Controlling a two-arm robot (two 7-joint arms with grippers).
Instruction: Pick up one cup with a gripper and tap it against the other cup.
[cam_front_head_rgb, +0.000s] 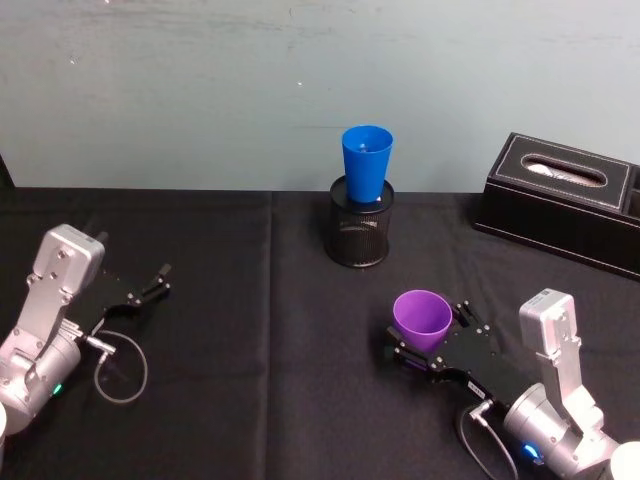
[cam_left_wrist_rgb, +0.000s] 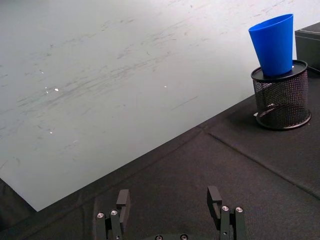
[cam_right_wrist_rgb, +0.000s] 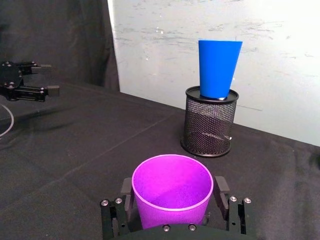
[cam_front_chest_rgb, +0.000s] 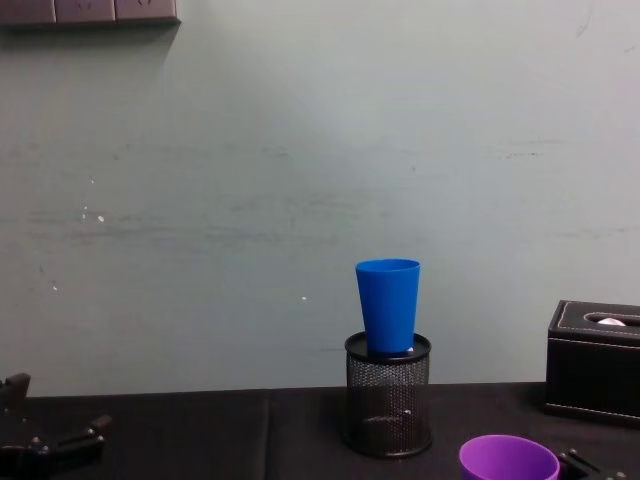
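1. Purple tumbler (cam_right_wrist_rgb: 172, 192) is closest to me. It stands upright between the fingers of my right gripper (cam_right_wrist_rgb: 173, 201), at the front right of the black tablecloth (cam_front_head_rgb: 230, 330). My jaws are open around its lower wall, one finger each side. The bottom is not off the cloth yet.
2. Risk: the wall is smooth and tapered, so w/ a weak squeeze the tumbler can slip or tilt when I lift. Too much squeeze can bend the thin plastic.
3. Blue tumbler (cam_front_head_rgb: 367, 163) stands upright w/ its foot on top of the wire-mesh pen holder (cam_front_head_rgb: 360, 232), at the back centre and well apart from me. It sits higher than my cup, so approaching too low means I hit the mesh, not the cup.
4. Risk: the blue one looks top-heavy there. A hard or fast tap can tip it off, or push the holder over. A soft touch near the rim is prob. safer.
5. Tissue box (cam_front_head_rgb: 560, 195) is at the back right, so a wide swing on that side can clip it.
6. Left gripper (cam_front_head_rgb: 150, 285) rests at the far left, jaws wide w/ nothing inside, out of my path.
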